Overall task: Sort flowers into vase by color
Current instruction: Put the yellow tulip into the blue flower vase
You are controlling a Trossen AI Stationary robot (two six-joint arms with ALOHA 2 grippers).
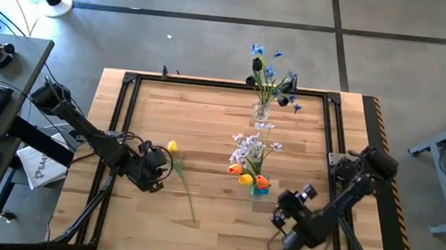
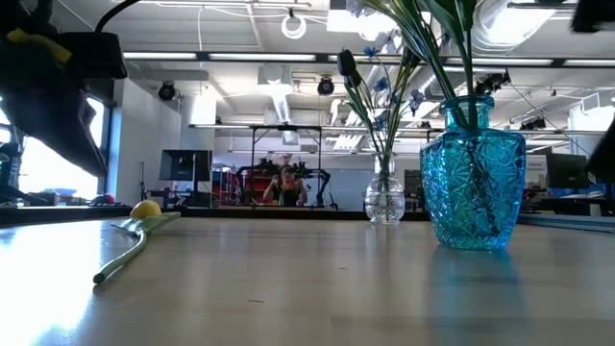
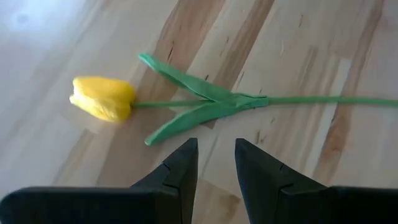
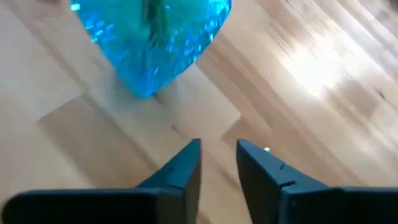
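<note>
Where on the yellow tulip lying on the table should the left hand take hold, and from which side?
Grip the tulip by its thin stem just past the leaves, coming straight down. It lies flat; the left hand already hovers beside it.

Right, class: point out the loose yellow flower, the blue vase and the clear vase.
yellow flower (image 3: pixel 102 98), left wrist view, on its yellow head.
blue vase (image 2: pixel 473 187), low view, on its patterned glass body.
clear vase (image 2: pixel 384 200), low view, on its rounded base.

High: overhead, straight down. Low: table-level, facing 12 o'clock. Wrist views: close, angled down. High, low and right wrist share blue vase (image 1: pixel 259 188).
</note>
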